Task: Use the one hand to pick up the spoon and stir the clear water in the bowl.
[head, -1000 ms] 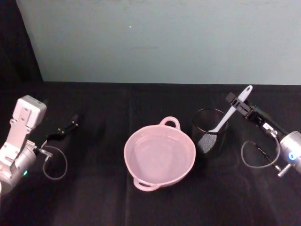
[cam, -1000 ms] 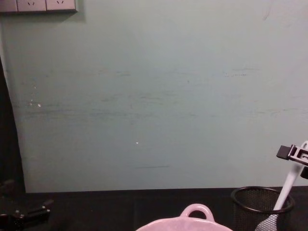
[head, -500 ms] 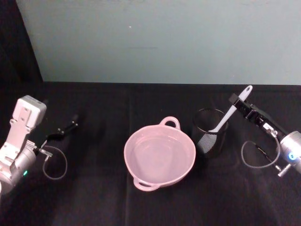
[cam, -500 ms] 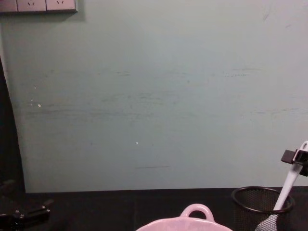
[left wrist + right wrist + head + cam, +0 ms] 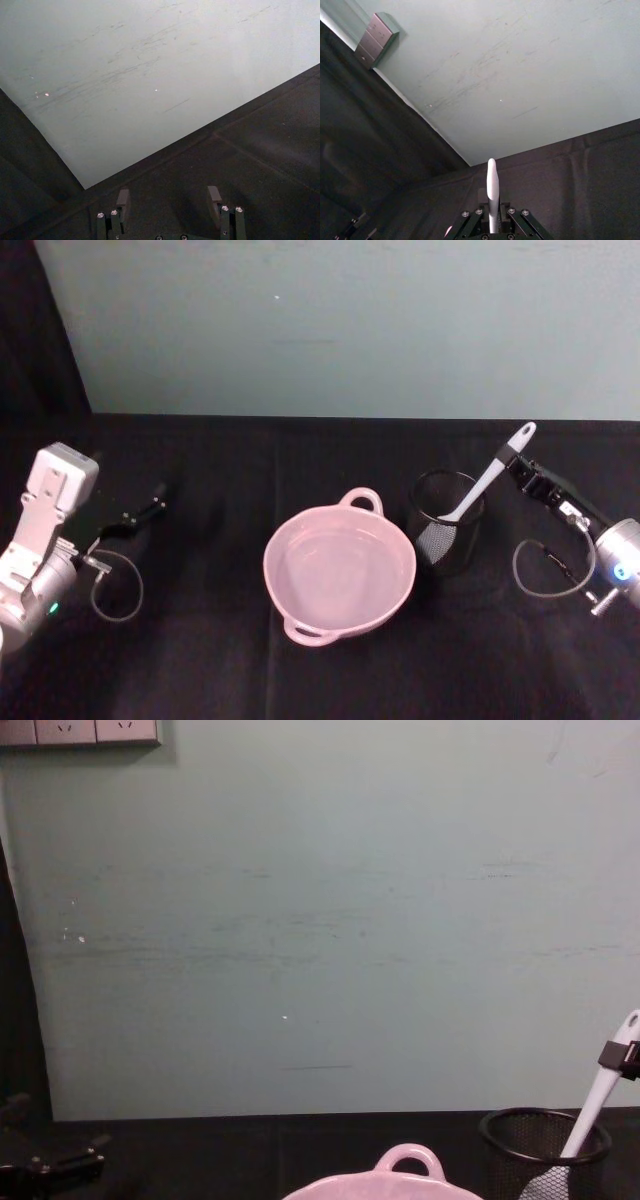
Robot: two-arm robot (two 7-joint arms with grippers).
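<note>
Chest view crops the right end effector (image 5: pixel 621 1058) pinching the spoon (image 5: pixel 591 1113); left end effector (image 5: pixel 168 196) idles spread.

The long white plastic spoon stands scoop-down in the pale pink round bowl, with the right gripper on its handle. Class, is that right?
No. The long white plastic spoon stands scoop-down in the black wire-mesh cup, not in the pale pink round bowl beside it, as the head view shows. The right gripper is on its handle.
</note>
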